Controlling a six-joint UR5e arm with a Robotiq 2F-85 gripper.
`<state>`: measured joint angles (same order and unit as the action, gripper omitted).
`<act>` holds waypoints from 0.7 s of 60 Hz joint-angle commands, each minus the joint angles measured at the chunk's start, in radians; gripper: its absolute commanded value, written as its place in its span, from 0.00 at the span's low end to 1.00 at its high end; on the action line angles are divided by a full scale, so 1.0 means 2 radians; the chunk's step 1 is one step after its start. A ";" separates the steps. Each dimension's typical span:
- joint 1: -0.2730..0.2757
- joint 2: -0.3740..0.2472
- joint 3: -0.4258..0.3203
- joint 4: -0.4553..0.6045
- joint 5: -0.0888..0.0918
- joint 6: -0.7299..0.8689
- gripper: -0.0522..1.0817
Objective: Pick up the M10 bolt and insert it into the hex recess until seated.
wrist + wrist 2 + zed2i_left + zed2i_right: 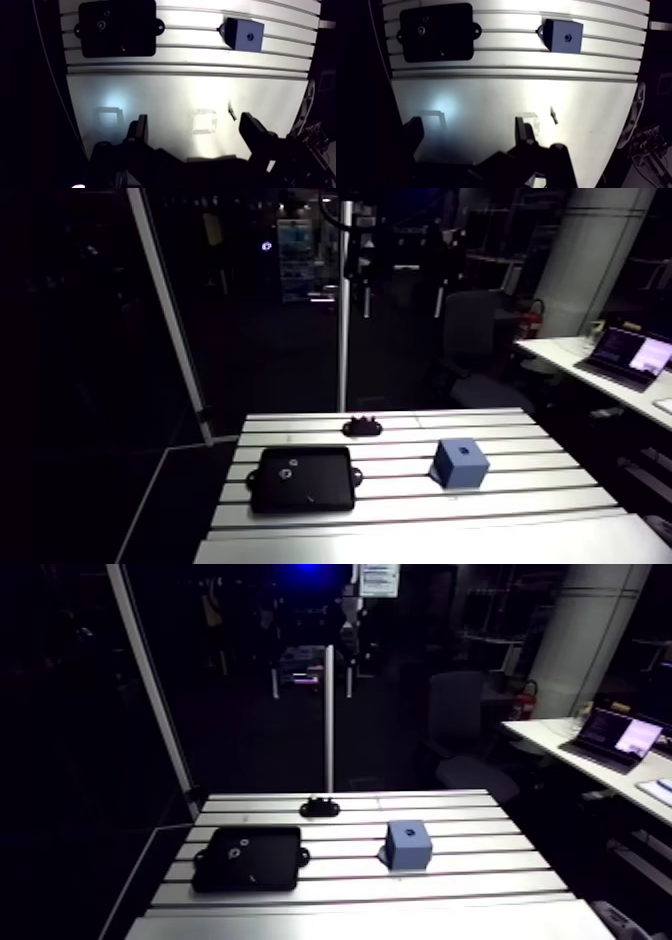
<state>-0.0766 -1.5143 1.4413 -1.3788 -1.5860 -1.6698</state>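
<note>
My hand [195, 122] hangs over the plain front stretch of the slotted aluminium desk [165, 85], its two dark fingers spread wide with nothing between them. The M10 bolt [101, 24], as far as I can make out its small pale round head, sits in the flat black rectangular tray [135, 30] well ahead of the hand. The blue plastic cube [244, 34], with a dark recess [250, 36] in its top face, stands apart from the tray along the same slots.
</note>
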 commanded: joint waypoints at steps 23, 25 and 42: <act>0.006 0.000 0.030 -0.054 0.000 -0.001 0.05; 0.006 0.001 0.034 -0.063 0.000 -0.003 0.05; 0.006 0.012 0.069 -0.152 0.000 -0.021 0.05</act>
<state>-0.0652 -1.5060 1.5238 -1.5550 -1.5860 -1.6950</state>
